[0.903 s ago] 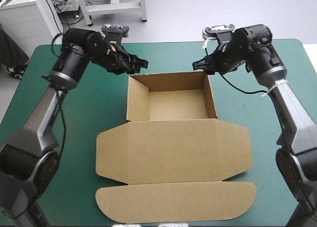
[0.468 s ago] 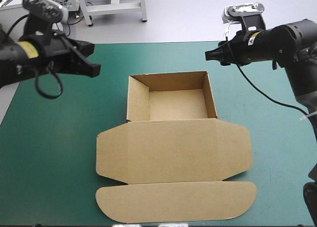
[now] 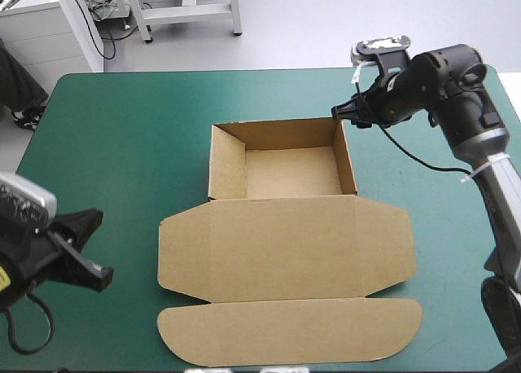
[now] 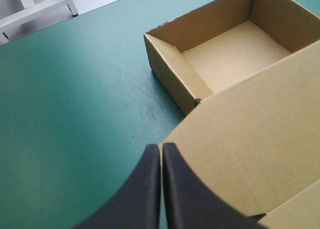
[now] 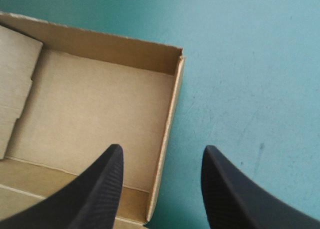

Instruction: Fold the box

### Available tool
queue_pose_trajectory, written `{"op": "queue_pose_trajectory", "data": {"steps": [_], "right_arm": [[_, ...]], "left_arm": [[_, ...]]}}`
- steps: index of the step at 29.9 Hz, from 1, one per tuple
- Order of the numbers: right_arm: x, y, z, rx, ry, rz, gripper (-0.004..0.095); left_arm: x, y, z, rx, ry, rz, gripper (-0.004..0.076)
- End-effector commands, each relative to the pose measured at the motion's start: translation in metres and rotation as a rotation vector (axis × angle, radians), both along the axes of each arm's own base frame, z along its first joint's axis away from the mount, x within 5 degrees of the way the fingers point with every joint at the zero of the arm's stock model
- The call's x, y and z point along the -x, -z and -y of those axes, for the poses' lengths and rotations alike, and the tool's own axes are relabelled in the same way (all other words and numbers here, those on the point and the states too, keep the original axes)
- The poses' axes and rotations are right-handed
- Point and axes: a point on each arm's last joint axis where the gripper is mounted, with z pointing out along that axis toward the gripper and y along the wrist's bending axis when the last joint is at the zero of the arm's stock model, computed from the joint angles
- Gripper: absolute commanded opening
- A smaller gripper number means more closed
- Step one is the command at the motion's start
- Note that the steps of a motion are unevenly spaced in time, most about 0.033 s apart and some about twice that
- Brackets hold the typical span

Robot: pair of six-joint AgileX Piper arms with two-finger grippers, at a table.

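Resting on the teal-green worktop (image 3: 122,145), the brown box (image 3: 285,243) forms an open tray; left pincer (image 4: 160,148) pressed together, right pincer (image 5: 162,149) spread.

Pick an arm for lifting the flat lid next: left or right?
Probably left. The left claw, shut, hangs beside the left edge of the lid. The right claw, open, sits over the right wall of the tray near its far corner, away from the lid.

box (image 4: 235,139): lid fully in view | left arm (image 3: 28,259): mostly out of view
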Motion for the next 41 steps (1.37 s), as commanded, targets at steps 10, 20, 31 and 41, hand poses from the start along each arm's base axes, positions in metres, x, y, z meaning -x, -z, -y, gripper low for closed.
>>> {"op": "queue_pose_trajectory", "data": {"steps": [10, 20, 31, 41], "right_arm": [[-0.055, 0.083, -0.020, 0.039, -0.006, -0.226, 0.0454], [-0.082, 0.142, -0.029, 0.065, 0.013, -0.368, 0.0360], [-0.094, 0.140, 0.005, 0.253, 0.094, -0.300, -0.0020], [-0.101, 0.135, 0.173, 0.253, 0.462, -0.328, -0.0020]], "left_arm": [[0.049, 0.109, -0.021, 0.145, -0.066, 0.071, -0.0008], [0.062, 0.141, -0.030, 0.137, -0.084, 0.110, -0.0008], [0.062, 0.146, -0.030, 0.140, -0.083, 0.113, -0.0008], [0.063, 0.146, -0.030, 0.139, -0.083, 0.111, -0.0008]]}}
